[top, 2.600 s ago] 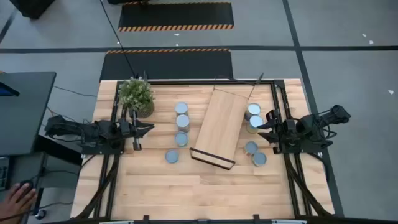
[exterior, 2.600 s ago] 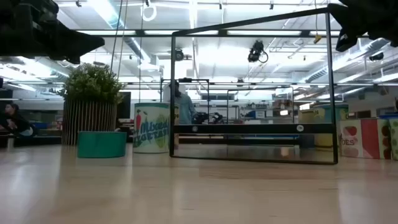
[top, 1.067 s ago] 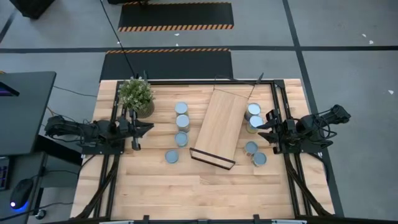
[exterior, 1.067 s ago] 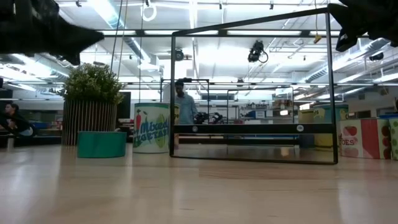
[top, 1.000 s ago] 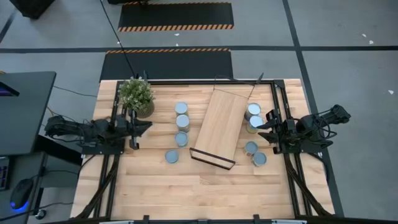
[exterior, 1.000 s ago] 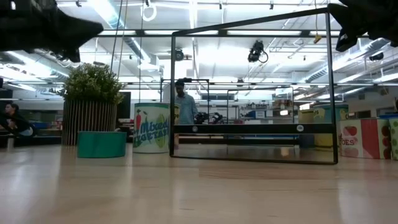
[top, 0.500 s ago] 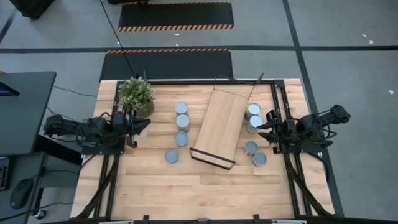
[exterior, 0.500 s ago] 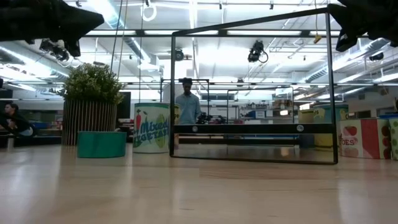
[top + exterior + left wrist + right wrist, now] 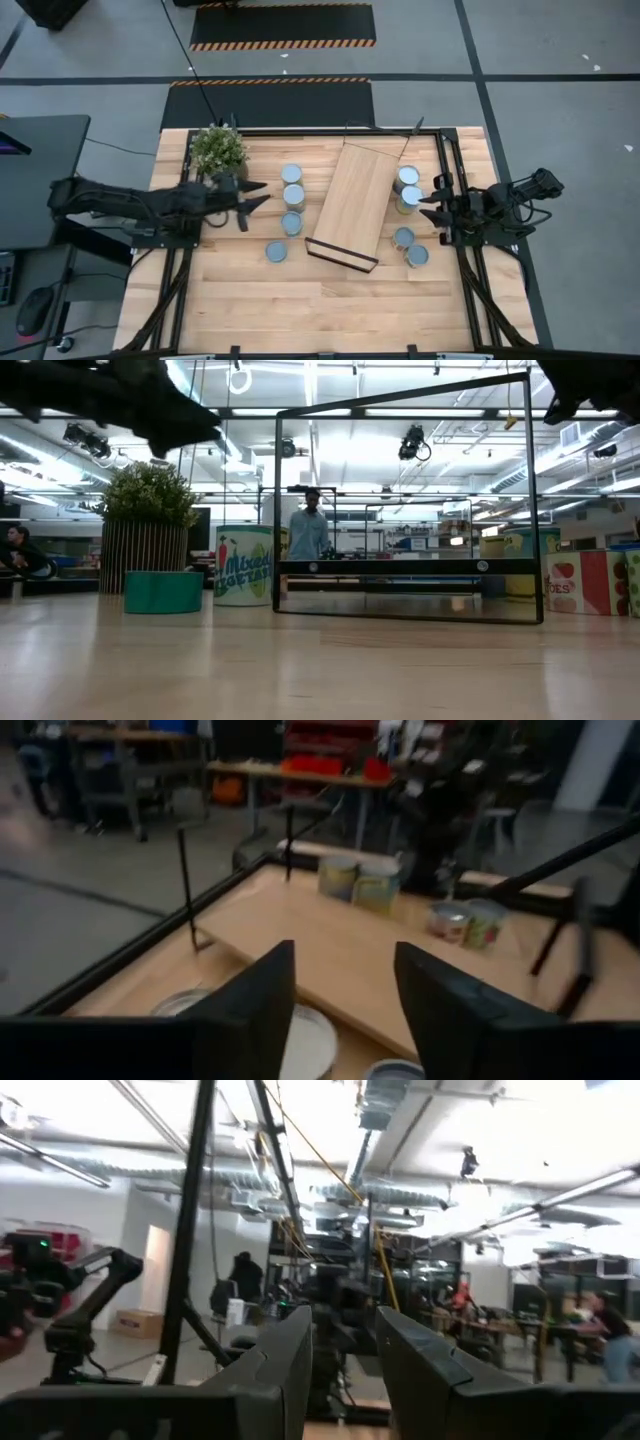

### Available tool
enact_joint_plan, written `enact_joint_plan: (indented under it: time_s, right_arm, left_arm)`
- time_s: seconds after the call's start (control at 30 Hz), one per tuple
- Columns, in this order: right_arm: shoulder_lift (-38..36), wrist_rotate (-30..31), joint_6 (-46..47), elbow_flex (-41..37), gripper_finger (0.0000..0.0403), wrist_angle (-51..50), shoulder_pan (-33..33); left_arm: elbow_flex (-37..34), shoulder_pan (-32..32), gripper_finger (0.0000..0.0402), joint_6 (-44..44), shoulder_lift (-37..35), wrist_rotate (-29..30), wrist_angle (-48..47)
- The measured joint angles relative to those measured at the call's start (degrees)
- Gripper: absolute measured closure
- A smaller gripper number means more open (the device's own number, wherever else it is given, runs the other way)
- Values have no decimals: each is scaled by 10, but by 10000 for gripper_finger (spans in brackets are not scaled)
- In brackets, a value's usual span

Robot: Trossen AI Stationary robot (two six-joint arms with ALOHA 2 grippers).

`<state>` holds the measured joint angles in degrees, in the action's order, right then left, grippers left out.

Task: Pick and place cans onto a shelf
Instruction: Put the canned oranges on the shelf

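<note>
On the counter (image 9: 300,300), locate the shelf (image 9: 352,203) lying flat and angled near the middle, with a thin black rail at the near short end. Note four cans (image 9: 291,198) to the left of the shelf: three in a column just beside its long edge, and a fourth (image 9: 276,251) set apart toward the front. Note four more cans on the right side: a touching pair (image 9: 407,186) near the shelf's far end, and a second pair (image 9: 410,247) near its front corner. Observe the left end effector (image 9: 254,196) extended over the counter just beside the column of three cans, its fingers (image 9: 262,988) spread apart with nothing between them. Observe the right end effector (image 9: 428,196) at the right counter edge, next to the far pair of cans, its fingers partly open and holding nothing. A potted plant (image 9: 219,152) stands at the counter's far left corner.
</note>
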<state>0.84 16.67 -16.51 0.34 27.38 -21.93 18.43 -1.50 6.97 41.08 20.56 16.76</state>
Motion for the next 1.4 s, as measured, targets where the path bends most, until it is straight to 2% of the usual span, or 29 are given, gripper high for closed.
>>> enact_joint_plan:
  time_s: [0.27,0.53,0.67,0.8,0.97,1.2,1.3,1.4]
  right_arm:
    - [0,-4,31,0,281,28,0]
    - [0,180,66,0,281,31,9]
    - [1,206,83,0,281,2,31]
    - [8,235,117,19,282,-90,62]
    - [15,222,133,37,282,-152,95]
    - [49,149,106,41,278,-158,120]
    - [74,133,81,41,258,-157,120]
    - [96,133,58,41,213,-138,120]
  left_arm:
    - [83,59,162,19,142,-41,-18]
    - [183,123,130,45,248,-45,-129]
    - [236,155,110,56,299,-58,-179]
    - [286,182,89,61,352,-89,-215]
    - [363,213,86,56,423,-131,-302]
    - [494,245,86,53,513,-130,-454]
    - [548,251,86,53,543,-130,-510]
    - [596,249,86,42,564,-133,-572]
